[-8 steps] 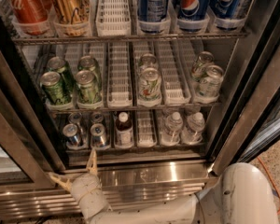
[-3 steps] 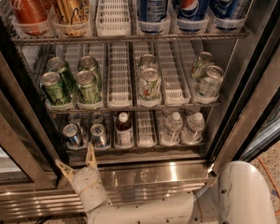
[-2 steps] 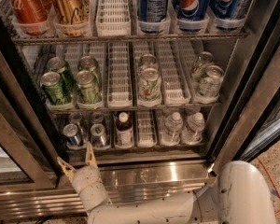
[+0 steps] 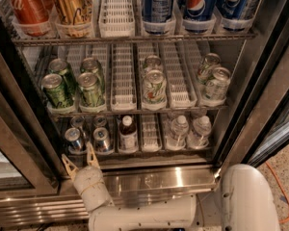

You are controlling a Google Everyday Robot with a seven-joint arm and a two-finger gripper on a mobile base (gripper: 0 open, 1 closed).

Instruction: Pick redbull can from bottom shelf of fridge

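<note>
Four slim redbull cans sit in two lanes at the left end of the bottom shelf (image 4: pixel 151 154) of the fridge (image 4: pixel 258 93), two in front and two behind, all left of the dark-labelled bottle (image 4: pixel 127 134). The nearer front redbull can (image 4: pixel 102 139) stands just left of that bottle, and the other front can (image 4: pixel 73 138) is one lane further left.

The hand (image 4: pixel 80 160) is low at the shelf's front edge, left of the bottle, with its two tan fingers spread apart and holding nothing. The tips point to either side of the leftmost front can, so the gap seems aimed around that one can rather than between the lanes.

Risks, as I judge them:
- Pushing straight in could set a fingertip against the can, so it shoves the can back or tips it.
- A tip could catch on the steel lip, since the hand sits very low.
- Closing off-centre on a narrow, shiny can may let it slip or twist out.
- Lifting too high could knock the can against the rack of green cans (image 4: pixel 89 88) above the bottle.
</note>
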